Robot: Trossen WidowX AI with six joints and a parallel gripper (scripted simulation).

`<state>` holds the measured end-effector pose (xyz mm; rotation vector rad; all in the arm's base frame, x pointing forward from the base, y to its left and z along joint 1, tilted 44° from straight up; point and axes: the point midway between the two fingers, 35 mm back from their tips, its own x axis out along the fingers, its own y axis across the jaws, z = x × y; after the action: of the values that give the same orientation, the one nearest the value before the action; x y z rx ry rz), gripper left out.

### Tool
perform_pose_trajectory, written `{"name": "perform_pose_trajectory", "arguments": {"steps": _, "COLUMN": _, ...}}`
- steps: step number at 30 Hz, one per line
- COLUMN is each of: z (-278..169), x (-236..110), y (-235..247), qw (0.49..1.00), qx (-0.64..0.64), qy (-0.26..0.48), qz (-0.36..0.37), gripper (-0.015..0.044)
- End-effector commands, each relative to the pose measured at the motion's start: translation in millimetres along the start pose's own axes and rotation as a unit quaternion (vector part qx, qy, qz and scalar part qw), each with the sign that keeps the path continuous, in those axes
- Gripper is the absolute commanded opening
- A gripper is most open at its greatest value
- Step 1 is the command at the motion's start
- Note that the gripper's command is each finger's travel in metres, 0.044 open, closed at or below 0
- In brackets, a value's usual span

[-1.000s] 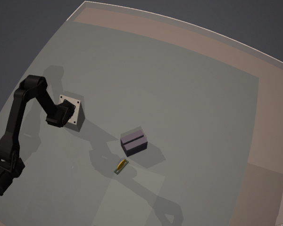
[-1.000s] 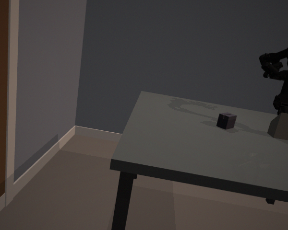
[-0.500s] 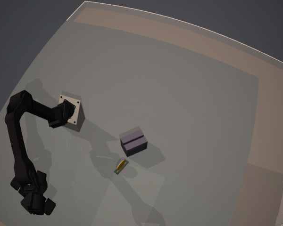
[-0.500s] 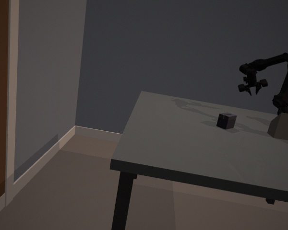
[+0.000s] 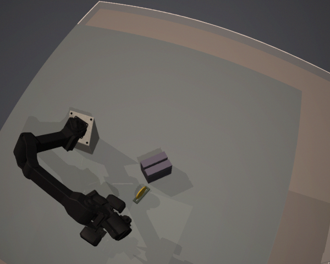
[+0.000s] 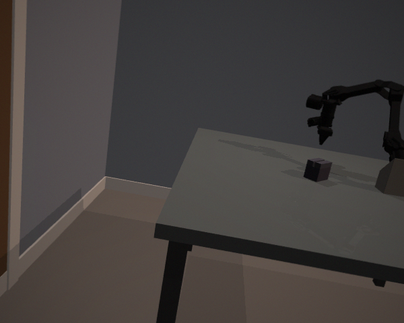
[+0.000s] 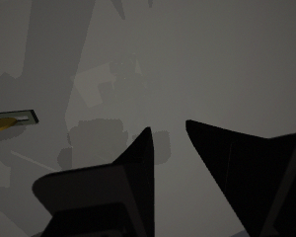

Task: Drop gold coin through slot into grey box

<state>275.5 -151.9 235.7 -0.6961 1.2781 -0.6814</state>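
The gold coin (image 5: 141, 192) (image 7: 1, 124) stands on edge in the dark-green holder (image 5: 136, 201) (image 7: 34, 117). In the wrist view both are cut off by the left edge. The closed box (image 5: 159, 168) (image 6: 316, 172) looks grey-purple and stands beside the holder, with a narrow slot across its lid. My gripper (image 6: 321, 142) (image 7: 168, 127) is part open and empty, pointing down well above the table, off to the side of the coin. In the top view its fingertips are hidden under the wrist. The coin and holder cannot be made out in the exterior view.
The arm's pale base block (image 5: 93, 140) (image 6: 400, 179) stands on the table (image 5: 216, 119) (image 6: 237, 194), farther from the coin than the box is. Arm shadows cross the table. The table's edge shows in the exterior view.
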Motion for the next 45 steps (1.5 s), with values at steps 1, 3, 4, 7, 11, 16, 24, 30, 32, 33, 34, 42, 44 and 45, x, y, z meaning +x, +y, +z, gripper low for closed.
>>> {"name": "perform_pose_trajectory", "arguments": {"steps": 1, "z": 20.2, "x": -14.4, "y": 67.1, "qw": 0.970, "qx": -0.238, "qy": -0.021, "qz": 0.040, "gripper": 0.0161}}
{"name": "perform_pose_trajectory", "arguments": {"steps": 3, "z": 25.8, "x": -25.4, "y": 100.0, "qw": 0.930, "qx": -0.361, "qy": -0.035, "qz": 0.051, "gripper": 0.0161}}
{"name": "perform_pose_trajectory", "arguments": {"steps": 4, "z": 27.0, "x": -31.0, "y": 115.2, "qw": 0.906, "qx": -0.418, "qy": -0.041, "qz": 0.055, "gripper": 0.0161}}
{"name": "perform_pose_trajectory", "arguments": {"steps": 7, "z": 25.8, "x": -47.6, "y": 156.3, "qw": 0.820, "qx": -0.567, "qy": -0.057, "qz": 0.058, "gripper": 0.0161}}
{"name": "perform_pose_trajectory", "arguments": {"steps": 11, "z": 20.8, "x": -59.5, "y": 185.1, "qw": 0.748, "qx": -0.658, "qy": -0.066, "qz": 0.056, "gripper": 0.0161}}
{"name": "perform_pose_trajectory", "arguments": {"steps": 16, "z": 20.2, "x": -60.1, "y": 187.8, "qw": 0.747, "qx": -0.660, "qy": -0.066, "qz": 0.056, "gripper": 0.0161}}
{"name": "perform_pose_trajectory", "arguments": {"steps": 24, "z": 20.9, "x": -49.1, "y": 190.1, "qw": 0.747, "qx": -0.659, "qy": -0.066, "qz": 0.056, "gripper": 0.0161}}
{"name": "perform_pose_trajectory", "arguments": {"steps": 30, "z": 21.0, "x": -25.7, "y": 193.6, "qw": 0.747, "qx": -0.659, "qy": -0.066, "qz": 0.055, "gripper": 0.0161}}
{"name": "perform_pose_trajectory", "arguments": {"steps": 32, "z": 21.2, "x": -21.0, "y": 194.8, "qw": 0.747, "qx": -0.659, "qy": -0.066, "qz": 0.055, "gripper": 0.0161}}
{"name": "perform_pose_trajectory", "arguments": {"steps": 33, "z": 21.2, "x": -15.7, "y": 196.1, "qw": 0.747, "qx": -0.659, "qy": -0.066, "qz": 0.055, "gripper": 0.0161}}
{"name": "perform_pose_trajectory", "arguments": {"steps": 34, "z": 21.1, "x": -12.3, "y": 196.9, "qw": 0.747, "qx": -0.659, "qy": -0.066, "qz": 0.055, "gripper": 0.0161}}
{"name": "perform_pose_trajectory", "arguments": {"steps": 42, "z": 21.8, "x": -5.6, "y": 198.6, "qw": 0.747, "qx": -0.659, "qy": -0.066, "qz": 0.055, "gripper": 0.0161}}
{"name": "perform_pose_trajectory", "arguments": {"steps": 44, "z": 22.1, "x": -2.5, "y": 199.3, "qw": 0.747, "qx": -0.659, "qy": -0.066, "qz": 0.055, "gripper": 0.0161}}
{"name": "perform_pose_trajectory", "arguments": {"steps": 45, "z": 22.2, "x": -0.9, "y": 199.7, "qw": 0.747, "qx": -0.659, "qy": -0.066, "qz": 0.055, "gripper": 0.0161}}
